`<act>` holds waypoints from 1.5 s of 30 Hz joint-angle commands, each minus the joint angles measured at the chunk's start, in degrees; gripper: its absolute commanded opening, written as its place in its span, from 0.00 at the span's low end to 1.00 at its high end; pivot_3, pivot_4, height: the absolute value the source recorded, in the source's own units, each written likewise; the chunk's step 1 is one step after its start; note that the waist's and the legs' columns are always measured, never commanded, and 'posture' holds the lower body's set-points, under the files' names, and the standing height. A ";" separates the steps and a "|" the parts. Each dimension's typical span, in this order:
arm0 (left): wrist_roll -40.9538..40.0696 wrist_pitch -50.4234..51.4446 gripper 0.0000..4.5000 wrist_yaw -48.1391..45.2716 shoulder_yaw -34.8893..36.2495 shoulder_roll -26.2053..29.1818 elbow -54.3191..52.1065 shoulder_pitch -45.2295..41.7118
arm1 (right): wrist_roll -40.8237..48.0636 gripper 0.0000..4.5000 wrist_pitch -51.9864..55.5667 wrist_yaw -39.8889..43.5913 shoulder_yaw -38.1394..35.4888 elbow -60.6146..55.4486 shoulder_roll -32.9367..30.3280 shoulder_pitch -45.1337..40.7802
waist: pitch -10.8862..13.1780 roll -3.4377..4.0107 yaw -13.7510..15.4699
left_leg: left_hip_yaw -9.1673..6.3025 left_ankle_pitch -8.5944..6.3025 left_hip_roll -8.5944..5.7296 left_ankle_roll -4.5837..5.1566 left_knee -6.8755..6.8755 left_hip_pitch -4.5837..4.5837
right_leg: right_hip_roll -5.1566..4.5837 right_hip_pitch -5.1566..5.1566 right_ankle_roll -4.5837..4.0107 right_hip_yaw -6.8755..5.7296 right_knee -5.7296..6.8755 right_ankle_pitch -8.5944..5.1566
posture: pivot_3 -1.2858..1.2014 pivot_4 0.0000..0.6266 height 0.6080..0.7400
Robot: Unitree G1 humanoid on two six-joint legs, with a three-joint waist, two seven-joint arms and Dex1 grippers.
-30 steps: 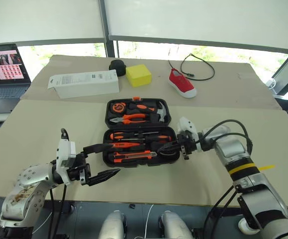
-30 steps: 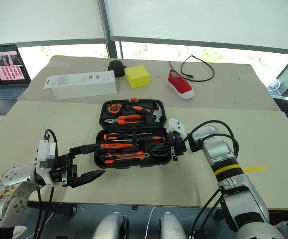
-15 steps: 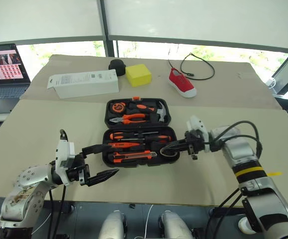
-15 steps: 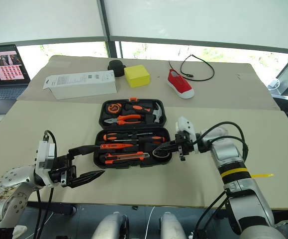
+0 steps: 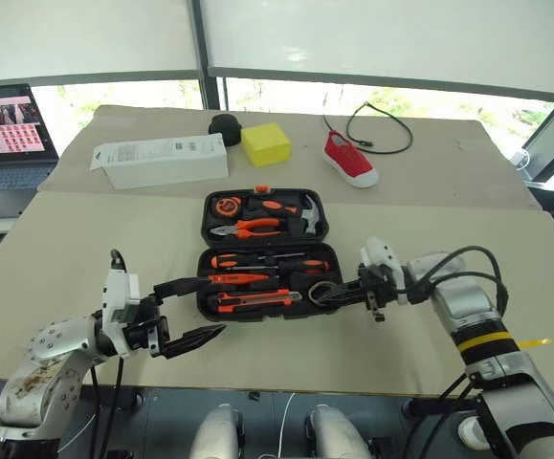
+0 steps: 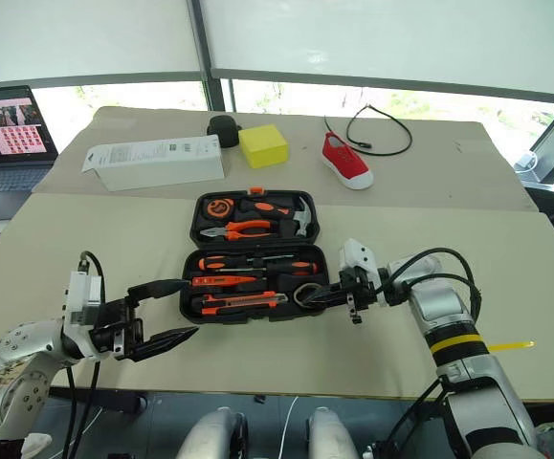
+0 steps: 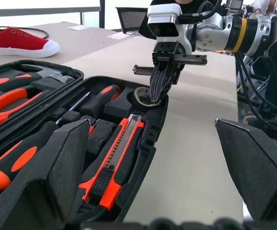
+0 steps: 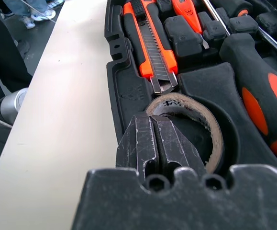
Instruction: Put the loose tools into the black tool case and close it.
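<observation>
The black tool case (image 5: 203,229) lies open on the table. Its near half holds two screwdrivers (image 5: 267,261), the orange tester pen (image 5: 238,279), the utility knife (image 5: 255,300) and the tape roll (image 8: 210,129) in the round slot at the right end. My right gripper (image 5: 320,297) is shut, fingers pressed together, its tips at the roll's near rim, also seen in the left wrist view (image 7: 156,98). At the case's near left corner my left gripper (image 5: 212,305) stands open, holding nothing. Pliers, hammer and tape measure sit in the lid.
Behind the case lie a long white box (image 5: 160,160), a small round black object (image 5: 225,127), a yellow block (image 5: 266,143), a red shoe (image 5: 351,160) and a black cable (image 5: 382,129). A laptop (image 5: 7,134) stands far left. The table's near edge runs under both arms.
My right hand has drawn a little to the right and toward the near edge, still shut at the tape roll. The left gripper has stayed put.
</observation>
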 commanded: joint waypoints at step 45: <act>3.74 12.65 1.00 48.38 24.18 -13.00 -10.69 15.92 | 2.21 0.01 -10.03 -42.04 -24.45 -29.97 5.66 32.92 | 0.02 -0.10 -0.11 | -0.20 -0.01 -0.01 -0.03 -0.04 0.08 | -0.09 0.04 0.01 0.12 -0.01 -0.01 | 0.52 0.24 1.00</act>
